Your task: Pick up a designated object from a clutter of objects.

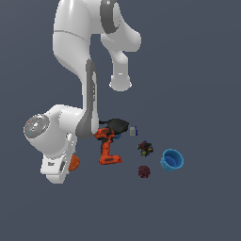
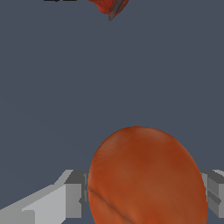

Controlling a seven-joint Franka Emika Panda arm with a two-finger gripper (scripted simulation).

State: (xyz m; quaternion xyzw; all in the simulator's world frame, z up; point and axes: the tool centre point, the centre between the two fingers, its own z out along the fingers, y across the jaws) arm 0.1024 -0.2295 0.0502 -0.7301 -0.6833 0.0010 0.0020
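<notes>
The designated object, an orange-red ball (image 2: 146,179), fills the lower part of the wrist view. It sits between the two grey fingers (image 2: 75,197) of my gripper (image 2: 144,194), whose inner faces meet its sides. In the exterior view only a sliver of the ball (image 1: 74,163) shows beside the white hand, where the gripper (image 1: 70,165) hangs low at the exterior view's left of the clutter. I cannot tell whether the ball rests on the floor.
The orange-red drill (image 1: 107,148) lies just to the exterior view's right of the hand, with the black pan (image 1: 116,125) behind it. Farther right are a dark multicoloured lump (image 1: 145,148), a dark maroon ball (image 1: 144,171) and a blue cup (image 1: 172,160). A drill part (image 2: 109,6) shows in the wrist view.
</notes>
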